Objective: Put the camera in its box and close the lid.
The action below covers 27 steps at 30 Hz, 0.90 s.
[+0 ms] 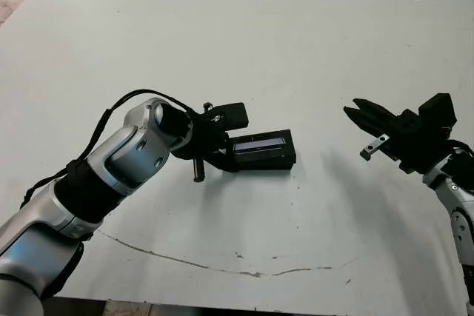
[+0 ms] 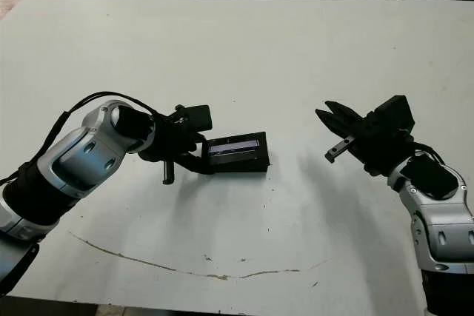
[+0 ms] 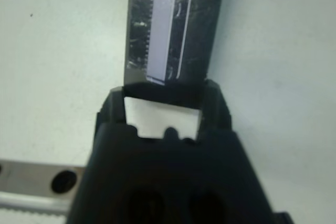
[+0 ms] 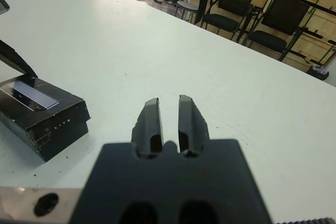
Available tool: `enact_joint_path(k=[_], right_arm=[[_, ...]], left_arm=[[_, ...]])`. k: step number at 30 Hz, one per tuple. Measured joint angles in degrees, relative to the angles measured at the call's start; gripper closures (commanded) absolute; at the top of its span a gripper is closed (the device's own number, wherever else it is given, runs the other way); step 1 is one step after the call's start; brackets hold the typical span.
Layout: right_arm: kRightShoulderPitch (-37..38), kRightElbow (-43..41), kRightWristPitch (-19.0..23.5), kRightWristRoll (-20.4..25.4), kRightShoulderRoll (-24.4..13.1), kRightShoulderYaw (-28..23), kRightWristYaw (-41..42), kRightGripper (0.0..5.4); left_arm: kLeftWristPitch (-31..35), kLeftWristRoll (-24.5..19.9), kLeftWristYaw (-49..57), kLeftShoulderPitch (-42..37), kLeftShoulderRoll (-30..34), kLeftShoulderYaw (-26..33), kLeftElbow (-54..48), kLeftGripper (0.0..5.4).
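The box (image 1: pixel 268 159) lies at mid-table with the lid (image 1: pixel 261 141), black with a pale silvery stripe, held tilted against the top of it. My left gripper (image 1: pixel 227 149) is at the box's left end. In the left wrist view its fingers (image 3: pixel 111 109) flank the near end of the lid (image 3: pixel 168 30) on both sides and touch it. The camera is not visible anywhere. My right gripper (image 1: pixel 353 109) hovers well to the right of the box, pointing toward it. Its fingers (image 4: pixel 152 121) stand close together with nothing between them. The box (image 4: pixel 58 124) also shows in the right wrist view.
A thin dark scratch (image 1: pixel 185 260) runs across the white table (image 1: pixel 244 42) near its front edge. Black chairs (image 4: pixel 231 3) and wooden crates stand beyond the table's far side.
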Motion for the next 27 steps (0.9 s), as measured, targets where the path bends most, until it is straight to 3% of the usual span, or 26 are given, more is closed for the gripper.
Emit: enact_joint_path(k=[7, 22, 27], right_arm=[[-0.1, 0.2, 0.0, 0.1, 0.1, 0.1, 0.0, 5.4], [-0.1, 0.1, 0.6, 0.6, 0.1, 0.3, 0.0, 5.4], [-0.1, 0.2, 0.5, 0.6, 0.1, 0.3, 0.0, 5.4]], left_arm=[[1.5, -0.7, 0.7, 0.3, -0.2, -0.4, -1.1, 3.51], [-3.9, -3.5, 0.5, 0.3, -0.5, -1.5, -1.0, 0.07], [-5.3, -3.8, 0.5, 0.6, 0.3, -1.3, -1.1, 0.03]])
